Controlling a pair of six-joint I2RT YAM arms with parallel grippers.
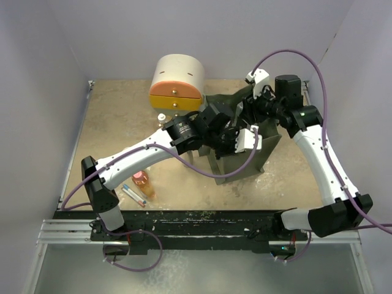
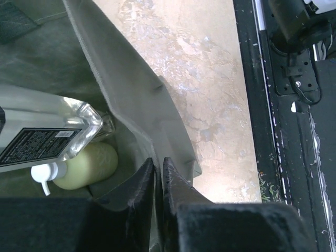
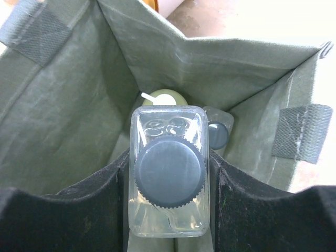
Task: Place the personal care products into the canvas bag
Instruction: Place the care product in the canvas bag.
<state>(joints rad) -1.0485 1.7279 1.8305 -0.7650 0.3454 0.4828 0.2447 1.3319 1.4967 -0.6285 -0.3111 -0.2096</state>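
The olive canvas bag stands open right of the table's middle. My left gripper is shut on the bag's near wall, pinching the fabric at the rim. My right gripper is shut on a clear square black-capped bottle and holds it upright inside the bag's mouth. This bottle also shows in the left wrist view. Lower in the bag lie the pale green pump bottle and a second clear black-capped bottle. An orange pink-capped bottle and two slim blue-and-white sticks lie on the table at the front left.
The round cream, orange and yellow drawer unit stands at the back, left of the bag. A small white-capped bottle stands just in front of it. The black front rail runs along the near edge.
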